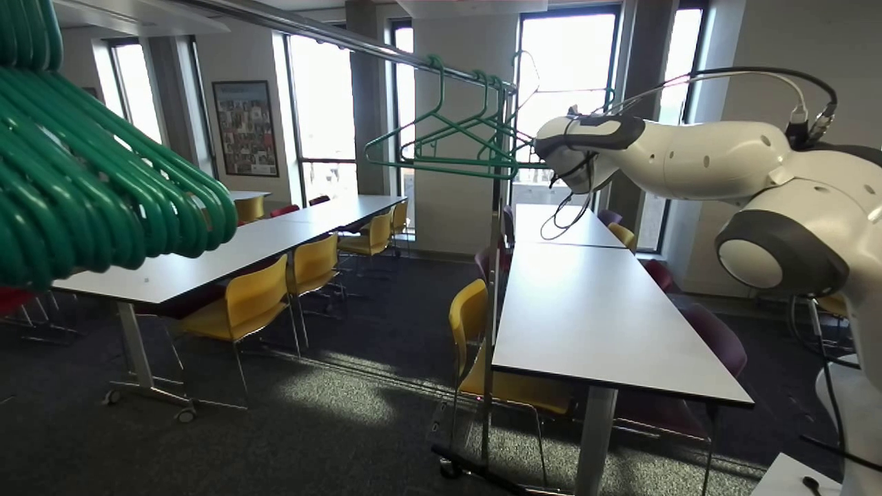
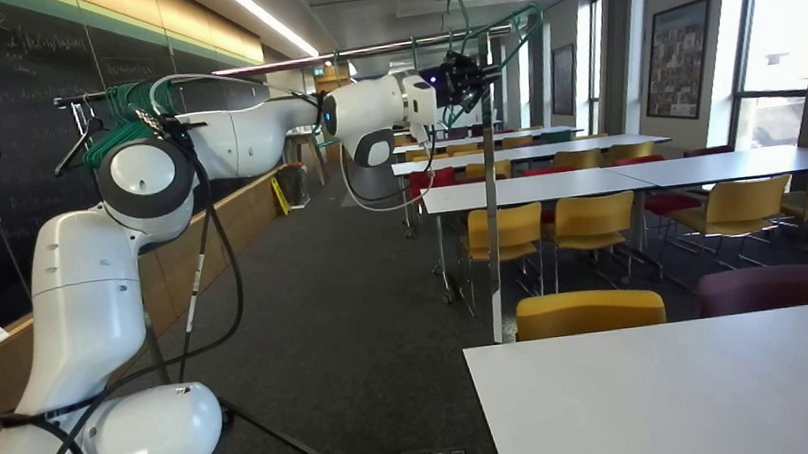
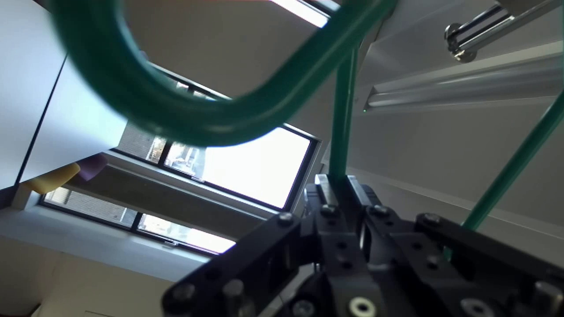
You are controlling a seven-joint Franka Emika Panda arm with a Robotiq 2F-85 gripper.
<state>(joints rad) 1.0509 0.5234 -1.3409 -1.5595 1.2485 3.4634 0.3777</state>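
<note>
Wrist view: low in the frame, right of centre, the claw pinches a green hanger, one straight stretch of which runs upward. In an exterior view, bunched hangers fill the upper left, and a few more hang from the rail, upper centre. In an exterior view, a bin stands left of centre, its contents too small to make out.

In an exterior view the arm rises at the near left, bends at the elbow, and its forearm extends roughly level toward the right. The wrist holds the gripper pointing right, fingers drawn nearly together in a tight pinch.
</note>
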